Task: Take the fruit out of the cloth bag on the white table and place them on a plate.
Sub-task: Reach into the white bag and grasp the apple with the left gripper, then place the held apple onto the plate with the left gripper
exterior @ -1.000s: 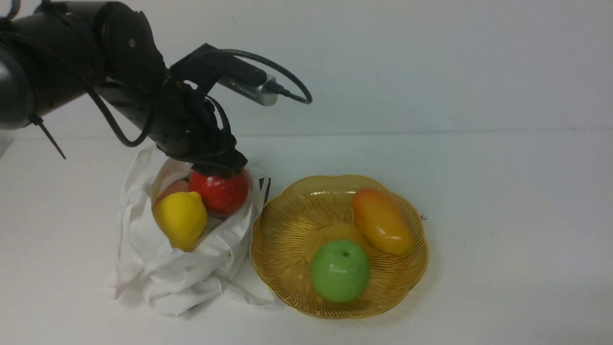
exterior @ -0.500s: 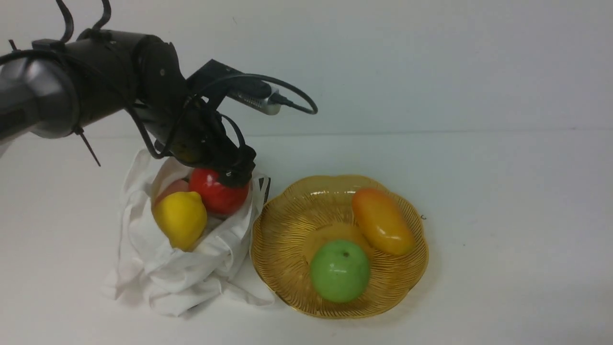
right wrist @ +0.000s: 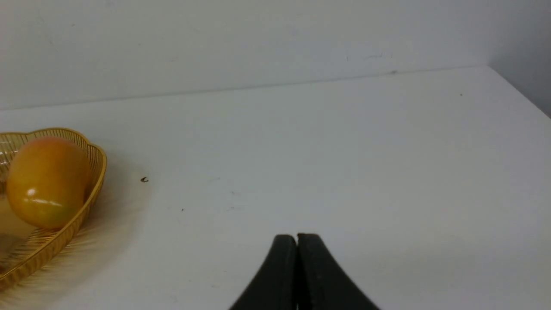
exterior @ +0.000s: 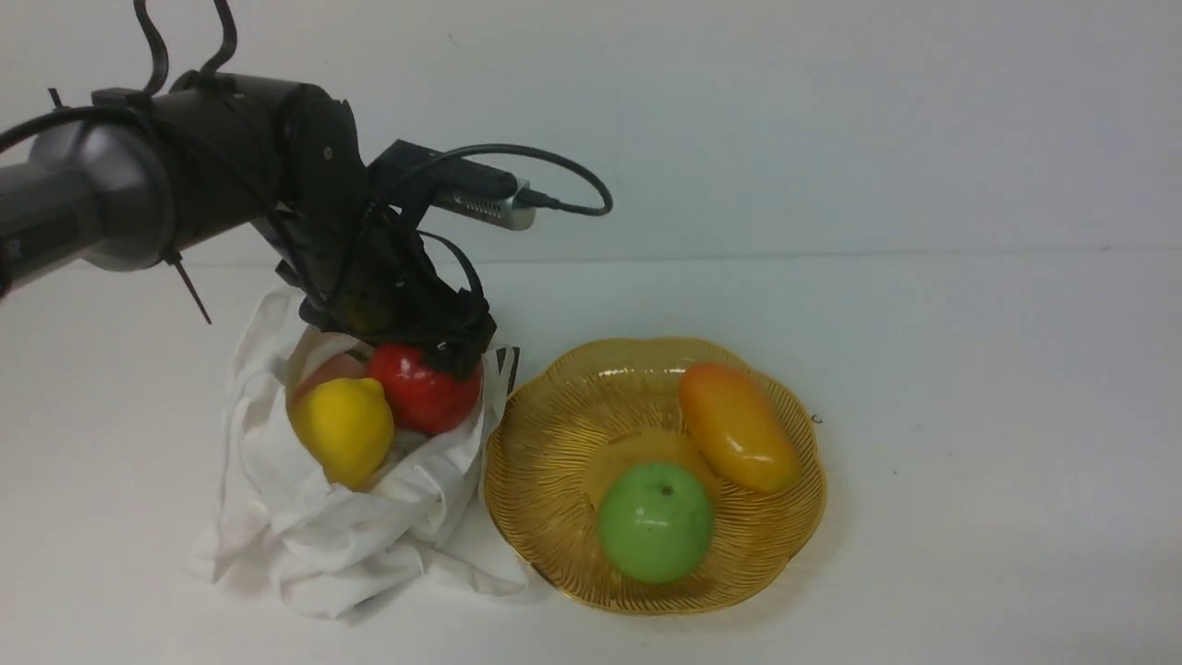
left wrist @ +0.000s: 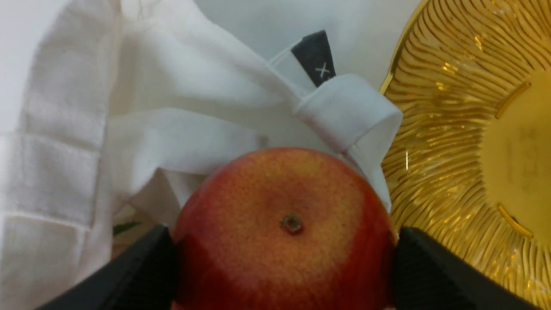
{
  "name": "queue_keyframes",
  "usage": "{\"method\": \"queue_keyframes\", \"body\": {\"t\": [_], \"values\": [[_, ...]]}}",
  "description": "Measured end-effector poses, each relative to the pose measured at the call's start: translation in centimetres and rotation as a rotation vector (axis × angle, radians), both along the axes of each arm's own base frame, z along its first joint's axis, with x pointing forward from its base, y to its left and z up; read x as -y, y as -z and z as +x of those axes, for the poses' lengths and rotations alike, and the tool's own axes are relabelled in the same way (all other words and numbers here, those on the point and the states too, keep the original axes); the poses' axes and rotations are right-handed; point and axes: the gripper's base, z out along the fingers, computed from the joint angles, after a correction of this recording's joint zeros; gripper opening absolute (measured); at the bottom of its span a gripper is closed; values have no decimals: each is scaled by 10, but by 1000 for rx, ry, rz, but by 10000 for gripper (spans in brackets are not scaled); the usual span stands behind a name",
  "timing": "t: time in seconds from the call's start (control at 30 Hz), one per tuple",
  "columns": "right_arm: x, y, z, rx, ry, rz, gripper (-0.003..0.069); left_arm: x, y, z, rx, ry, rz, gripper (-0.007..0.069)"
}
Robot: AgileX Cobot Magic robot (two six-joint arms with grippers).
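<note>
The cloth bag (exterior: 314,536) lies crumpled and open on the white table (exterior: 970,388), left of the plate (exterior: 554,434). In its mouth sit a red apple (exterior: 427,397), a yellow lemon (exterior: 343,429) and a pinkish fruit (exterior: 323,371), mostly hidden behind the lemon. My left gripper (exterior: 434,356) reaches down onto the apple. In the left wrist view its fingers (left wrist: 142,267) press both sides of the apple (left wrist: 284,202), with the bag (left wrist: 150,107) and the plate (left wrist: 452,129) beyond. My right gripper (right wrist: 297,239) is shut and empty over bare table.
A green apple (exterior: 656,522) and an orange-yellow mango-like fruit (exterior: 739,427) lie in the plate. The bag's black tag (exterior: 511,360) points toward the plate's rim. A white wall closes the table's far edge. The right arm is out of the front view.
My left gripper has come lower over the red apple and its fingers now sit on the apple's sides. The bag and lemon shifted slightly left and down.
</note>
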Motion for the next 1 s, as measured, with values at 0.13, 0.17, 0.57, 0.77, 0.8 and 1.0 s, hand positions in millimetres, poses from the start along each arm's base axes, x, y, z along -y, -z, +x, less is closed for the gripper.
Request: {"method": "queue_keyframes", "body": {"t": [0.13,0.17,0.57,0.77,0.8,1.0], "values": [[0,0,0,0,0,0,-13,0,-28,-14,32,2,-32,587],[0,0,0,0,0,0,-13,0,-40,-19,59,9,-43,587],[0,0,0,0,0,0,-13,60,-74,-66,115,248,-124,587],[0,0,0,0,0,0,-13,84,-35,-54,51,286,-97,587],[0,0,0,0,0,0,-13,88,-22,-48,38,285,-91,587],[0,0,0,0,0,0,-13,94,17,-31,9,292,-30,587]]}}
